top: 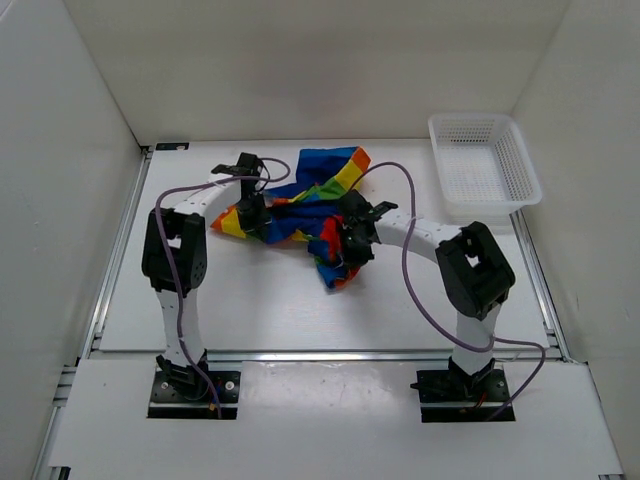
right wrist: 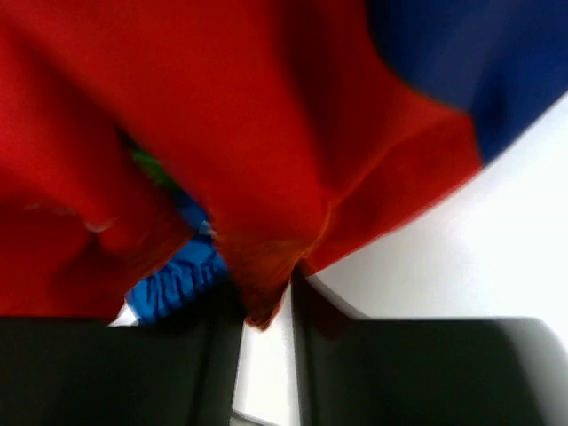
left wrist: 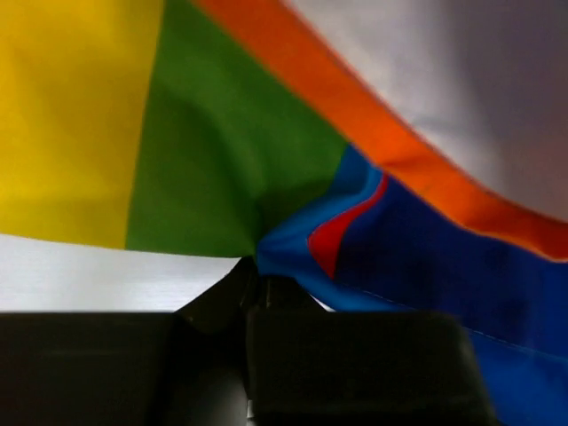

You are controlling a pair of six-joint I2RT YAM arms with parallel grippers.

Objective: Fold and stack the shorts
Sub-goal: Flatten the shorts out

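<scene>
The rainbow shorts (top: 305, 205) lie crumpled across the middle of the table, between the two arms. My left gripper (top: 252, 215) is shut on a fold at their left side; in the left wrist view its tips (left wrist: 256, 277) pinch blue and green cloth (left wrist: 231, 169). My right gripper (top: 352, 245) is on the shorts' right side. In the right wrist view red cloth (right wrist: 248, 151) bunches down between its fingers (right wrist: 266, 297), which stand a little apart and grip it.
A white plastic mesh basket (top: 483, 165) stands at the back right, apart from the shorts. White walls close in the table on the left, back and right. Purple cables loop off both arms.
</scene>
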